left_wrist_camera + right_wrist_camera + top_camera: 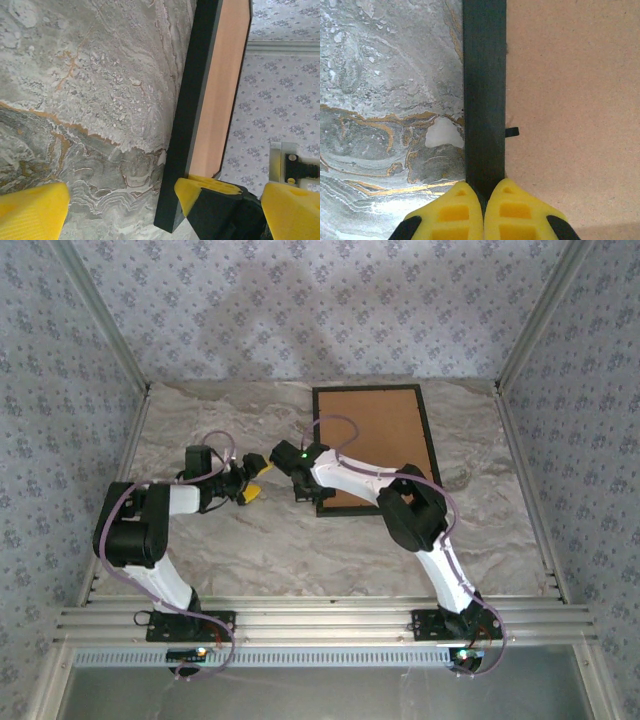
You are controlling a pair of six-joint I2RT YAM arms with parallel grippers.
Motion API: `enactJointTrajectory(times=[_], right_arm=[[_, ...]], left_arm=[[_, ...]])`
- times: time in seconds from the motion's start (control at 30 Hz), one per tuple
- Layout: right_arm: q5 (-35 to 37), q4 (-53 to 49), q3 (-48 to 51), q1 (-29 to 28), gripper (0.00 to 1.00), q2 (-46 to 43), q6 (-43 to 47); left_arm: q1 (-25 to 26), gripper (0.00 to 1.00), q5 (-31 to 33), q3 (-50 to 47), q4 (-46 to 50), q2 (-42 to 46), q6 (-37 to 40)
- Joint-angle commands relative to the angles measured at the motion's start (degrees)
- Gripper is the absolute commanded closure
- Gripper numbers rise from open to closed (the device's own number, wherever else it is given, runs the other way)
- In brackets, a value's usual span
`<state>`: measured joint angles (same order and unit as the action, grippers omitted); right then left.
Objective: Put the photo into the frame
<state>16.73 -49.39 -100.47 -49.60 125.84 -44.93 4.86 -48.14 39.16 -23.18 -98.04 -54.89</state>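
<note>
We see our right tool (484,194) shut at the black frame (484,90) on the marble desk (385,75), our left tool (257,480) spread wide.

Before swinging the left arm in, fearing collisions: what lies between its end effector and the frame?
Bare marble table and the right end effector, per the left wrist view; the latter sits shut at the frame's near corner.

Left edge of the frame (368,389) partly behind the right pincer (308,492), near-right corner behind its arm (410,508).
</note>
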Motion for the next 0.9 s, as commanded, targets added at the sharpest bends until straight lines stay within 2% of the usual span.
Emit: enactJointTrajectory(times=[0.0, 0.1, 0.37, 0.6, 0.87], right_arm=[[-8.4, 5.5, 5.9, 1.3, 1.0, 1.6, -0.8], [-9.9, 5.1, 6.2, 2.2, 1.0, 0.7, -0.4], [-8.4, 3.3, 3.5, 2.4, 1.0, -3.6, 2.1], [-9.3, 2.3, 2.7, 2.9, 1.0, -5.5, 3.2], [-11.1, 4.0, 3.7, 1.9, 1.0, -5.7, 3.9]], left_arm=[[-0.3, 0.02, -1.3, -0.4, -0.9, -0.7, 0.9], [-0.2, 0.02, -1.5, -0.5, -1.4, -0.3, 0.3], [1.5, 0.01, -1.5, -0.4, -3.5, -0.8, -1.3], [4.9, 0.02, -3.8, 0.4, -13.8, -4.4, -8.2], [6.0, 0.01, -4.2, 1.8, -12.6, -4.8, -7.6]])
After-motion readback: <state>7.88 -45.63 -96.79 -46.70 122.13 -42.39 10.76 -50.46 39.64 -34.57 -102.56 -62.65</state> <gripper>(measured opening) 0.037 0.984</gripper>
